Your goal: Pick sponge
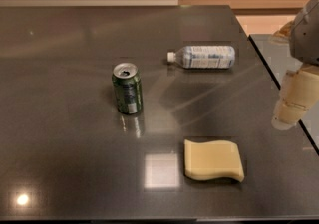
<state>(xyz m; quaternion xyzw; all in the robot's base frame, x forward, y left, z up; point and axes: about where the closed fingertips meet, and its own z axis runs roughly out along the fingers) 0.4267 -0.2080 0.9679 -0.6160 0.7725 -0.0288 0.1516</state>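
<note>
The sponge (pixel 213 161) is a pale yellow foam slab with wavy edges, lying flat on the dark table (pixel 65 118) at the front right. My gripper (pixel 294 101), with cream-coloured fingers, hangs at the right edge of the view, above the table's right edge. It is to the right of the sponge and farther back, well apart from it and holding nothing.
A green drink can (pixel 127 88) stands upright left of centre. A clear plastic water bottle (pixel 203 56) lies on its side farther back. The table's right edge runs diagonally beside the gripper, with a second surface (pixel 279 56) beyond it.
</note>
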